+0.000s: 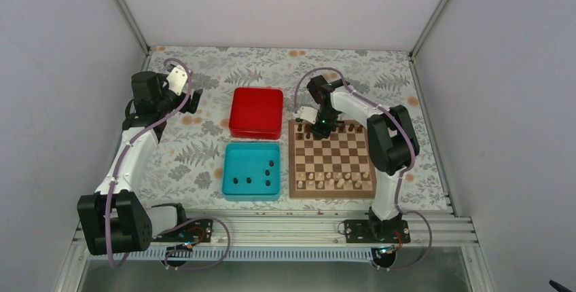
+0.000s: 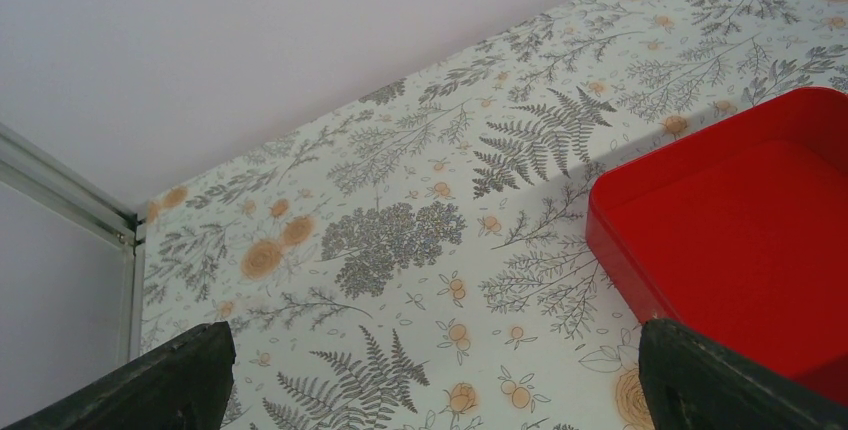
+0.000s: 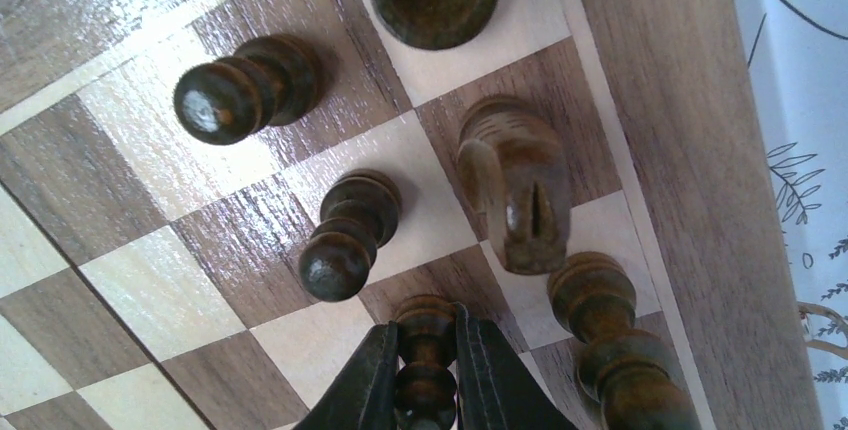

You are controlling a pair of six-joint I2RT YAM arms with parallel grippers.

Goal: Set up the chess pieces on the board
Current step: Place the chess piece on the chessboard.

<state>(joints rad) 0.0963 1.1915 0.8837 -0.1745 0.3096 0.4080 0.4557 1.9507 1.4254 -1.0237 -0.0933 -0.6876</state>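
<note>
You are pinching a dark pawn (image 3: 425, 335) between the narrowed jaws of the right gripper (image 3: 427, 360), over the far left corner of the board (image 1: 331, 156); whether its base is touching the square, you cannot tell. A dark knight (image 3: 515, 185) and other dark pieces (image 3: 350, 235) are standing on the squares just beside it. Pale pieces (image 1: 333, 180) are lining the board's near rows. Five more dark ones are lying in the teal tray (image 1: 244, 158) left of the board, with the red box (image 1: 256, 113) sitting beyond it. Your left gripper (image 2: 430, 385) is hanging with its jaws spread wide above the table (image 2: 400, 240), well apart.
</note>
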